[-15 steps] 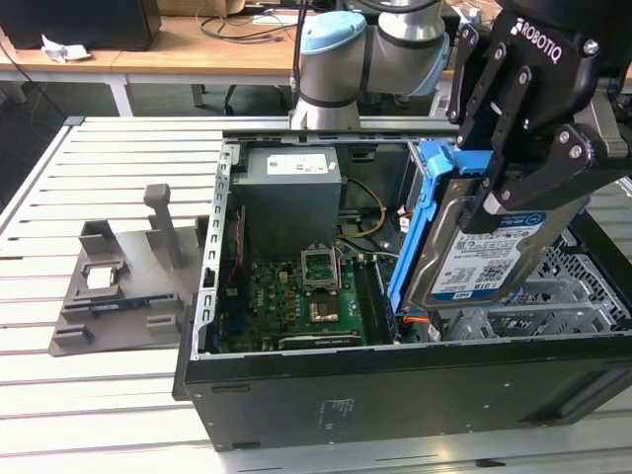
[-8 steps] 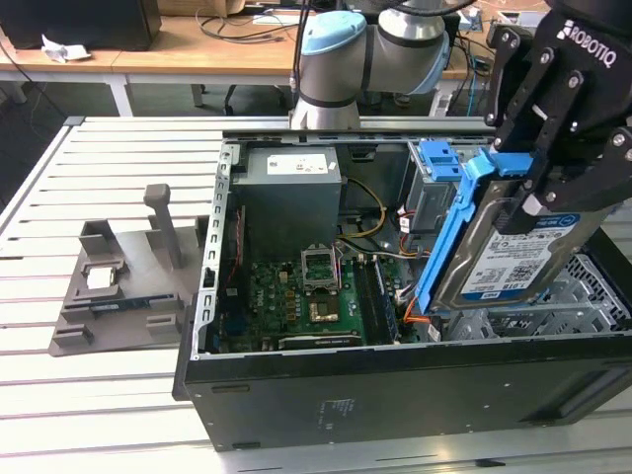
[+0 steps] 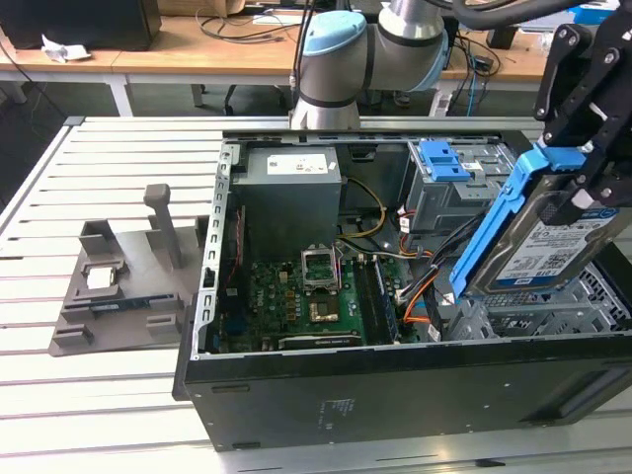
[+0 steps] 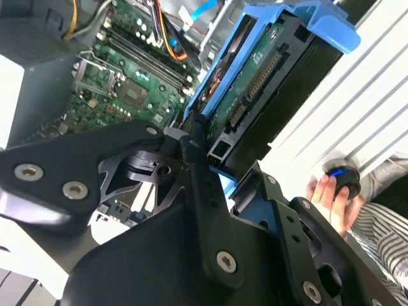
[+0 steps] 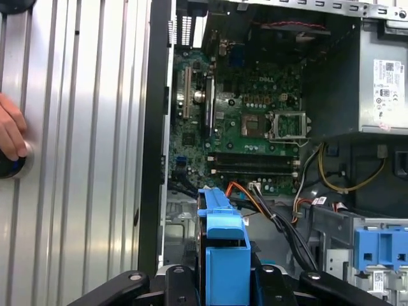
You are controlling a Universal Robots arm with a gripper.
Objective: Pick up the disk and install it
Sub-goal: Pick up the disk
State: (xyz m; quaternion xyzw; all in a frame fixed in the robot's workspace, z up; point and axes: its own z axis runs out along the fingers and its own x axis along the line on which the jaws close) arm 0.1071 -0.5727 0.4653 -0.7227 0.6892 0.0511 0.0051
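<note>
We see the arm point(image 3: 365, 54) just beyond the far wall of the computer case point(image 3: 395, 395). It has rounded silver-grey joint housings, one of them closed by a pale blue round cap point(image 3: 331, 39). A thick dark cable point(image 3: 494, 12) runs past its upper joint. Above the case's end at the exterior view's right, the gripper point(image 3: 581, 148) is matte black, built of flat angular link bars. In the second wrist view we find those bars point(image 4: 197, 191) carrying bright silver screws point(image 4: 74, 189) sunk in round recesses.
</note>
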